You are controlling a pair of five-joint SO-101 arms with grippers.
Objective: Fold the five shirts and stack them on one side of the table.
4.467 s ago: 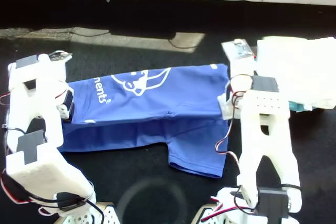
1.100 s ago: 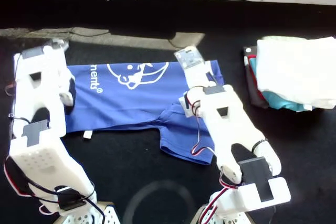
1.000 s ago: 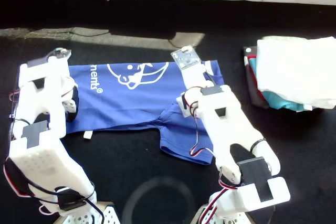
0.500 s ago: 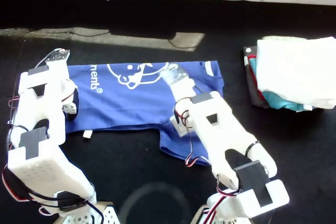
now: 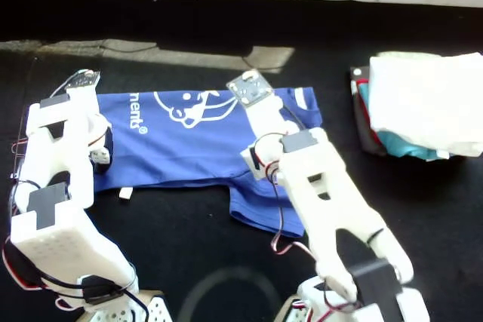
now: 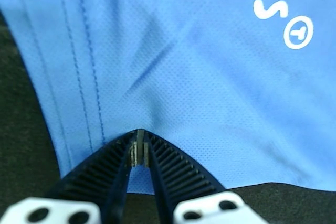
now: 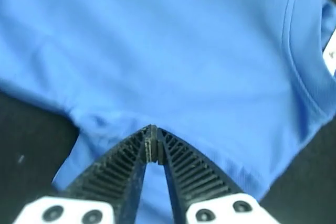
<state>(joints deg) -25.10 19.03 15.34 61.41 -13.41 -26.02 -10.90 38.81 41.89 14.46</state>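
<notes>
The blue shirt [image 5: 189, 145] lies spread lengthwise on the black table [image 5: 173, 254], white print [image 5: 198, 107] facing up, with 1 sleeve [image 5: 264, 213] sticking out toward the near edge. Its hem end lies under the left arm [image 5: 56, 148] and its collar end by the right arm [image 5: 324, 186]. In the left wrist view the left end effector [image 6: 139, 153] has its 2 ribbed jaws pressed together, tips meeting over the cloth just beside the stitched hem [image 6: 79, 77] (a faint crease runs away from the tips, but whether any fabric is pinched I cannot tell). The right end effector [image 7: 151, 150] is likewise closed tip to tip, above the shirt where the sleeve meets the body. Well apart, at the table's right side, sits a stack of folded shirts [image 5: 426, 103], white on top. A small white tag [image 5: 126, 194] lies just off the shirt's near edge.
</notes>
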